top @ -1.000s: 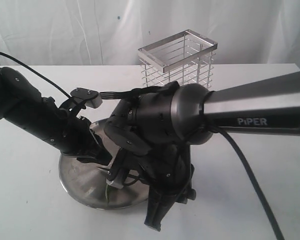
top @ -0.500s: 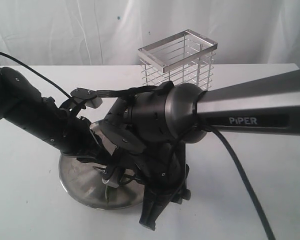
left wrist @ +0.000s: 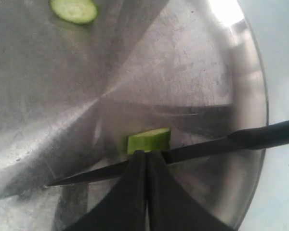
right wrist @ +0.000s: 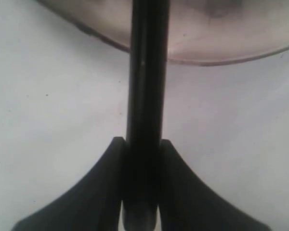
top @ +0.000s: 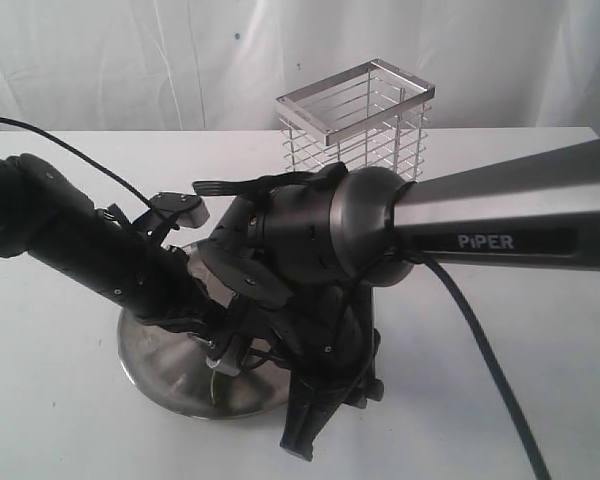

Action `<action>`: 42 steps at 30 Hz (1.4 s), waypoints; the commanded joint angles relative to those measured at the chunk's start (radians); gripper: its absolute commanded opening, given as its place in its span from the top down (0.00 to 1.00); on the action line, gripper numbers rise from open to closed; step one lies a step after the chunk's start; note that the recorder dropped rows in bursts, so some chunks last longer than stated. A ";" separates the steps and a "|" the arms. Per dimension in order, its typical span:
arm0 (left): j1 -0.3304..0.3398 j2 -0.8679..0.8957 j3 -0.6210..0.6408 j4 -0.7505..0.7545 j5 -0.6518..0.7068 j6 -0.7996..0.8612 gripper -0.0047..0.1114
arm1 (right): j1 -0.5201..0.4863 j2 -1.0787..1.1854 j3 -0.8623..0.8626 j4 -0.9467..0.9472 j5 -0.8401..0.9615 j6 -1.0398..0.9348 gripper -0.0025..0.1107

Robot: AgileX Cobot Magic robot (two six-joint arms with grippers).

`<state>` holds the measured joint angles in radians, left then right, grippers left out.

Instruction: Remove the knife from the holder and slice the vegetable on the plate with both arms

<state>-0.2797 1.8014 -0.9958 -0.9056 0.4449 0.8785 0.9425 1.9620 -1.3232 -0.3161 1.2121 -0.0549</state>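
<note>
Honestly, the exterior view is mostly my own right arm. Its wrist covers the middle of the plate and my left fingertips, and only a green sliver shows near the plate's front rim, too small to make out. The holder stands behind on the table, with its lower part hidden by that arm. My left arm reaches in over the plate. In the left wrist view, my left gripper has its fingers pressed flat together with no gap. The tips sit over the knife blade, right at the edge of a chunk of the vegetable on the plate. I can't tell whether they pinch the chunk or just touch it. The blade lies across the plate beside the chunk, with its handle end cut off by the frame. A round slice lies apart, partly cropped. My right gripper is clamped on the knife handle, one finger on each side, over the table just outside the plate rim. The blade end is out of frame there.
</note>
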 commanded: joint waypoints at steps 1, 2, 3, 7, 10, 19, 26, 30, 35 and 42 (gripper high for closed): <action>-0.004 0.006 0.005 -0.194 0.023 0.123 0.96 | 0.003 -0.003 -0.006 0.005 -0.005 -0.012 0.98; -0.004 0.006 0.005 -0.219 0.031 0.157 0.96 | 0.003 -0.003 -0.006 0.005 -0.005 -0.012 0.98; -0.004 0.010 0.005 -0.228 0.034 0.169 0.96 | 0.003 -0.003 -0.006 0.005 -0.005 -0.012 0.98; -0.004 0.034 0.005 -0.271 0.067 0.180 0.96 | 0.003 -0.003 -0.006 0.005 -0.005 -0.012 0.98; -0.004 0.051 0.005 -0.286 0.105 0.200 0.96 | 0.003 -0.003 -0.006 0.005 -0.007 -0.012 0.98; -0.003 0.070 0.005 -0.263 0.154 0.200 0.96 | 0.003 -0.003 -0.006 0.003 -0.007 -0.012 0.98; 0.053 0.067 0.005 -0.214 0.127 0.184 0.96 | 0.003 -0.003 -0.006 -0.002 0.009 0.009 0.98; 0.116 0.032 0.005 -0.212 0.128 0.173 0.96 | 0.001 -0.003 -0.002 -0.005 0.009 0.009 0.98; 0.161 -0.039 0.005 -0.163 0.204 0.168 0.90 | -0.007 -0.003 -0.002 -0.024 0.009 0.009 0.98; 0.116 -0.057 0.055 -0.017 0.211 0.074 0.53 | -0.026 -0.003 -0.002 -0.035 0.009 0.009 0.98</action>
<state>-0.1382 1.7532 -0.9774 -0.9577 0.6624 0.9831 0.9326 1.9620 -1.3232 -0.3356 1.2178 -0.0492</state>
